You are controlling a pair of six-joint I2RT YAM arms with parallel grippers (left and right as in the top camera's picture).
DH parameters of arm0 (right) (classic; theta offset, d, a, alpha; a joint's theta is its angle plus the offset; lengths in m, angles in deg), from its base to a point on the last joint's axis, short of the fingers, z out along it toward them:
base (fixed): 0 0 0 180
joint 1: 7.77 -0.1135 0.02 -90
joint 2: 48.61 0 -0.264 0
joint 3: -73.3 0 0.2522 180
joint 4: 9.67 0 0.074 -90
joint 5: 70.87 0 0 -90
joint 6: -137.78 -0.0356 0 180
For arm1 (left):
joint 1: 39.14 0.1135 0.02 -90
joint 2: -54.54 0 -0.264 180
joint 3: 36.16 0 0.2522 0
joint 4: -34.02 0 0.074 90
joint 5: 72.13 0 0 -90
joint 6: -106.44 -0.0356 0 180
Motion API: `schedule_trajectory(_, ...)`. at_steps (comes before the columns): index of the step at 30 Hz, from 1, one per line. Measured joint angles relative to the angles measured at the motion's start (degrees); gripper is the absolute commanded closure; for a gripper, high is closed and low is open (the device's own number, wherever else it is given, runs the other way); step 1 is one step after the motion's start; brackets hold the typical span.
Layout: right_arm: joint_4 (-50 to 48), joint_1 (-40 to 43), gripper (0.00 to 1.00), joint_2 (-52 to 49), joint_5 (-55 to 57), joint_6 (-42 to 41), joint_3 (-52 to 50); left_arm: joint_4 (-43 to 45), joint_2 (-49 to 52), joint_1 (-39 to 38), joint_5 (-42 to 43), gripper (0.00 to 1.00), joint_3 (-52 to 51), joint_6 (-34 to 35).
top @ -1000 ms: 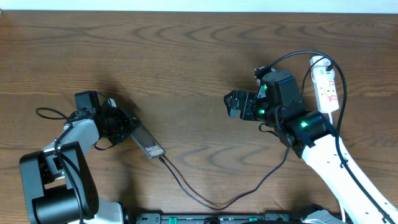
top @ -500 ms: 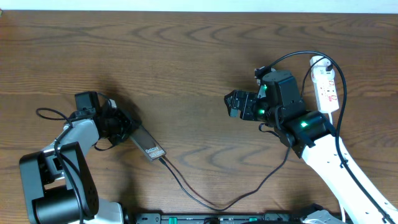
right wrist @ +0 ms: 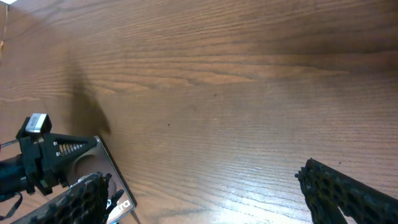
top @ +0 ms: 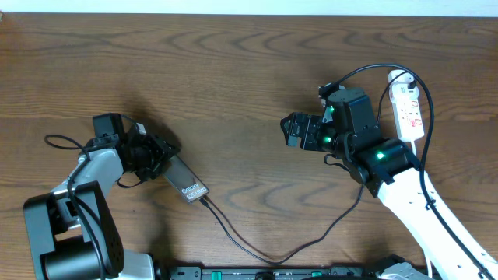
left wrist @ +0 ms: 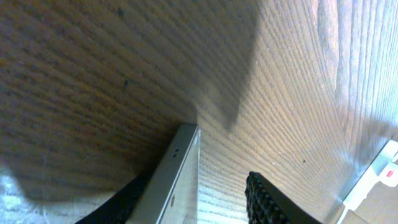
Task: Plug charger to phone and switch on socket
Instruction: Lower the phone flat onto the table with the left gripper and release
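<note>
The phone (top: 189, 187) lies on the wooden table at the lower left, lettering end toward the front. The charger (top: 257, 253), a thin black cable, runs from that end in a loop toward the right arm; its plug tip (top: 205, 200) sits at the phone's short edge. My left gripper (top: 158, 154) is open around the phone's other end; in the left wrist view the phone's edge (left wrist: 181, 177) rests against one finger with a gap to the other. My right gripper (top: 291, 129) is open and empty above mid-table. The socket (top: 410, 109) lies at the far right.
The socket's white cord (top: 422, 152) and black cables run down along the right arm. The socket's corner, with a red mark, shows in the left wrist view (left wrist: 380, 179). The right wrist view shows the phone (right wrist: 109, 177) and the left gripper (right wrist: 46, 158) at its lower left.
My left gripper's fingers have spread a little and the phone has shifted slightly toward the front right. The right arm has not moved.
</note>
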Motion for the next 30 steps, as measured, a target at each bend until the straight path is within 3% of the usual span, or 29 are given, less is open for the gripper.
schedule_trajectory(28, 0.0, 0.0, 0.04, 0.0, 0.0, 0.0, 0.0, -3.5, -0.6, 0.0, -0.9, 0.44, 0.4, 0.0)
schedule_trajectory(30, 0.0, 0.0, 0.04, 0.0, 0.0, 0.0, 0.0, -3.5, -0.6, 0.0, -0.8, 0.20, 0.4, 0.0)
